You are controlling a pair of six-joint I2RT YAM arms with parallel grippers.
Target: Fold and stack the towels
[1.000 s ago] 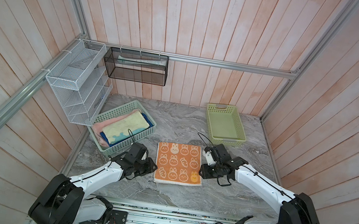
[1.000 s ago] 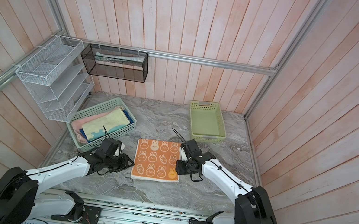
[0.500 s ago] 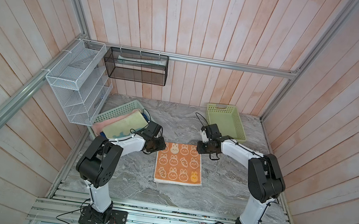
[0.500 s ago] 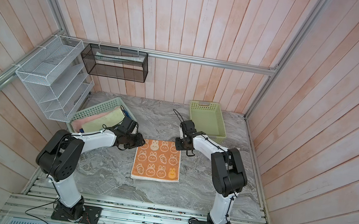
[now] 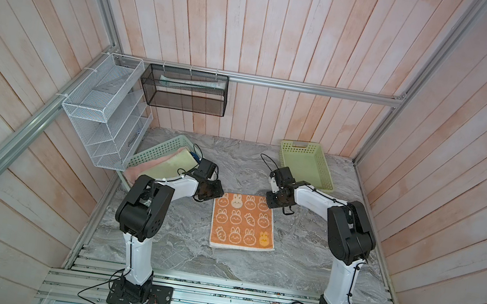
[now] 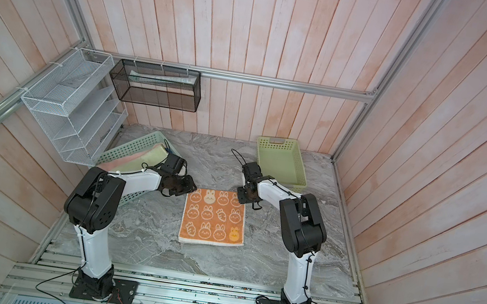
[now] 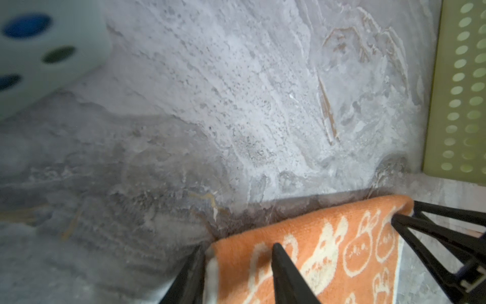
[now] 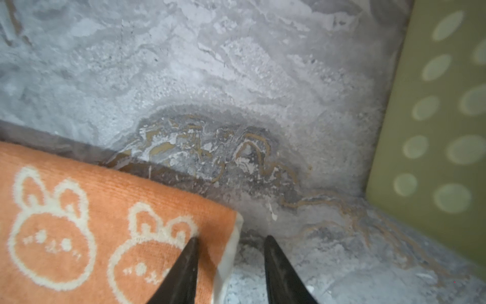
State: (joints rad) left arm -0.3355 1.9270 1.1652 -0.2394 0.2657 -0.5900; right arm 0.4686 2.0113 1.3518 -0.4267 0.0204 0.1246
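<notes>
Orange towel (image 5: 243,222) lies flat on counter (image 5: 187,249); soft, light terry, prob. saggy once lifted, so pinch it at the corners, one under each tool. Left tool (image 7: 236,246) & right tool (image 8: 231,237) each straddle a corner w/ one finger over cloth, one off its edge. Jaws parted, nothing clamped.
</notes>
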